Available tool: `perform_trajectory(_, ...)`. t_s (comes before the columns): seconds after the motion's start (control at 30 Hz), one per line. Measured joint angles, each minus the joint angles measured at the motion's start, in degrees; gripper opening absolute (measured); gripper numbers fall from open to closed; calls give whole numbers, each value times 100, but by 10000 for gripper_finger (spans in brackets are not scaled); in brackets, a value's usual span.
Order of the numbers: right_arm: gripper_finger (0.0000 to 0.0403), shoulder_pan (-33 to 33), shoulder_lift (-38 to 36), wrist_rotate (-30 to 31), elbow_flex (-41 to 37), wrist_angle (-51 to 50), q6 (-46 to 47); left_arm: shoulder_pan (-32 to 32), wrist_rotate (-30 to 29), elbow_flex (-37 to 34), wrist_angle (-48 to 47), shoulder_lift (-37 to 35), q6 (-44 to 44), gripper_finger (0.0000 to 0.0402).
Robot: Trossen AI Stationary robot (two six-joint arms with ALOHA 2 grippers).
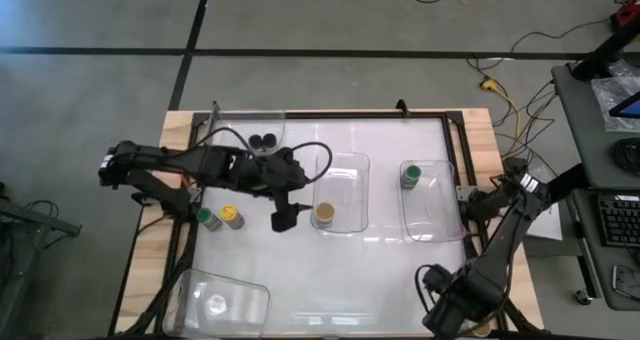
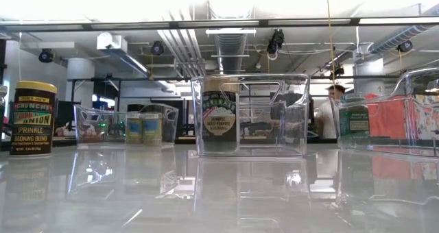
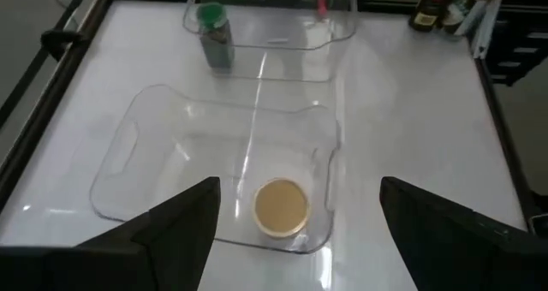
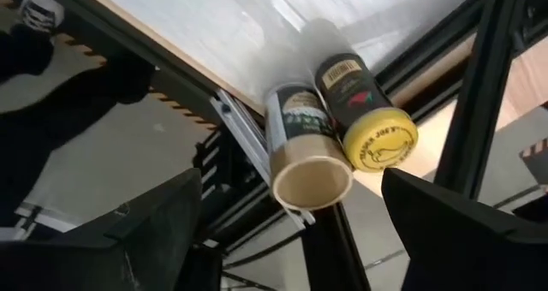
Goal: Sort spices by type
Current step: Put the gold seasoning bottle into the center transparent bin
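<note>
The left gripper (image 1: 284, 218) is hovering at centre frame, fingers apart (nothing held), beside the tan jar (image 1: 325, 215); the right gripper (image 1: 478, 204) is moving, open, at right.

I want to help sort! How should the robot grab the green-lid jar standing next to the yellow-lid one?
Probably from straight above, fingers closing on the round sides just under the lid. The green-lid jar stands upright, with the yellow-lid jar close beside it, so the fingers should go on the two sides facing away from that neighbour.
</note>
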Motion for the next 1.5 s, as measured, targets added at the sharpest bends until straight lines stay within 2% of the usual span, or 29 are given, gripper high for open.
perform_trajectory(0.13,352,102,91,-54,0,102,13,-22,-42,0,231,24,9,304)
perform_trajectory(0.27,352,229,193,-575,-2,541,627,-22,-274,0,410,103,13,304)
perform_trajectory(0.43,352,365,193,-747,-35,623,1320,-22,-289,0,397,182,147,304)
perform_trajectory(0.6,352,400,191,-1285,-417,1057,1581,-22,-289,0,397,212,168,304)
perform_trajectory(0.73,352,398,191,-1371,-884,1572,1531,-22,-289,0,384,212,188,304)
perform_trajectory(0.9,352,400,177,-1739,-1334,1586,1480,-22,-289,0,375,212,188,304)
perform_trajectory(1.2,352,398,118,-1928,-1692,1694,992,-22,-289,0,355,212,168,304)
perform_trajectory(1.5,352,411,114,-2035,-2159,2320,775,-22,-287,0,357,212,164,304)
